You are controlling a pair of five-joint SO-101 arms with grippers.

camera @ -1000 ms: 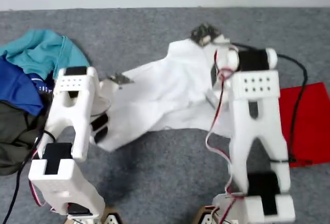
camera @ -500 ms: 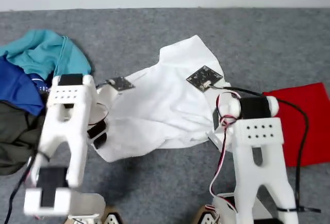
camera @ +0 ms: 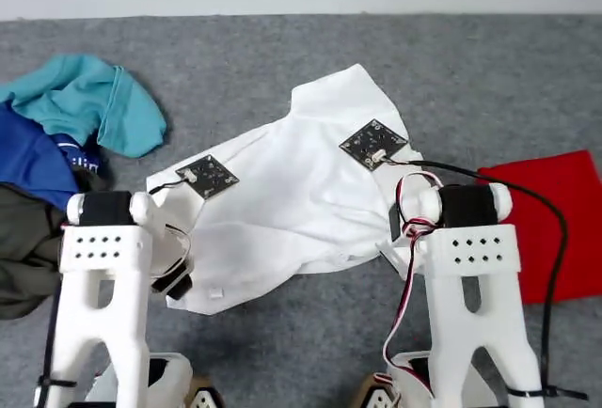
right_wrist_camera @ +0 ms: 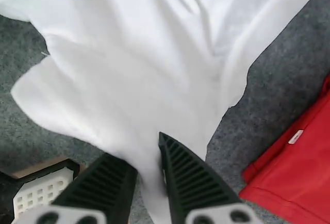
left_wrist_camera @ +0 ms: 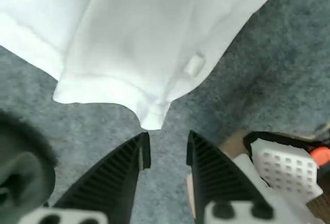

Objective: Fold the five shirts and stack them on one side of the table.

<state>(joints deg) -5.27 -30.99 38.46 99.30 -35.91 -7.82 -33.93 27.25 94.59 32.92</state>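
A white shirt [camera: 292, 192] lies spread in the middle of the grey table. In the left wrist view my left gripper [left_wrist_camera: 167, 136] is open and holds nothing; the shirt's near corner [left_wrist_camera: 152, 118] lies just beyond its fingertips. My right gripper [right_wrist_camera: 147, 154] is shut on the white shirt [right_wrist_camera: 154, 69] at its near right edge, with cloth bunched between the jaws. Both arms are drawn back at the near edge, the left arm [camera: 103, 267] and the right arm [camera: 470, 267]. A red shirt [camera: 555, 220] lies flat at the right.
A heap of teal [camera: 94, 98], blue [camera: 28, 159] and dark [camera: 23, 248] shirts sits at the left edge. Bare grey carpet [camera: 489, 79] runs along the far side, up to a white wall. The red shirt [right_wrist_camera: 294, 167] lies close to my right gripper.
Both arms have pulled back toward the near edge; the right one came from the shirt's far end. The white shirt now lies flatter and more spread. The left gripper has let its corner go.
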